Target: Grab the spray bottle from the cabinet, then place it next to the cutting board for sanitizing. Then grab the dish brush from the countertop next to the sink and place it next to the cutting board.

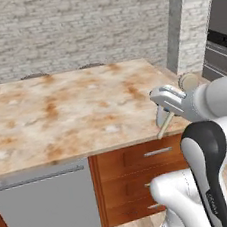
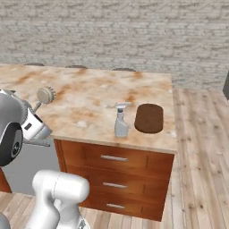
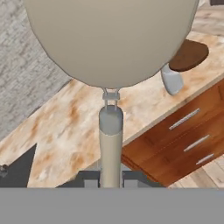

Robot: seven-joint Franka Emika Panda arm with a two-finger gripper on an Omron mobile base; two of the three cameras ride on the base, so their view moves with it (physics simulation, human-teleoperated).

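My gripper [image 1: 167, 113] is shut on the dish brush [image 1: 187, 81], held in the air beside the countertop [image 1: 60, 112] and about level with its front edge. In the hand view the brush's round pale head [image 3: 111, 39] looms large, and its stick handle [image 3: 110, 144] runs down between my fingertips [image 3: 89, 179]. In the right base view the brush head [image 2: 45, 95] shows above my gripper [image 2: 32, 114]. The spray bottle [image 2: 120, 120] stands upright just left of the dark oval cutting board [image 2: 149, 118], near the counter's right end. A dark corner of the sink [image 3: 17, 173] shows. The cabinet is in view.
Wooden drawers [image 2: 114, 159] with metal handles run under the counter, beside a grey appliance front [image 1: 46, 204]. A brick wall [image 1: 74, 24] stands behind. An oven stack [image 1: 220, 47] is at the far right. Wooden floor [image 2: 201, 156] lies beyond the counter's right end.
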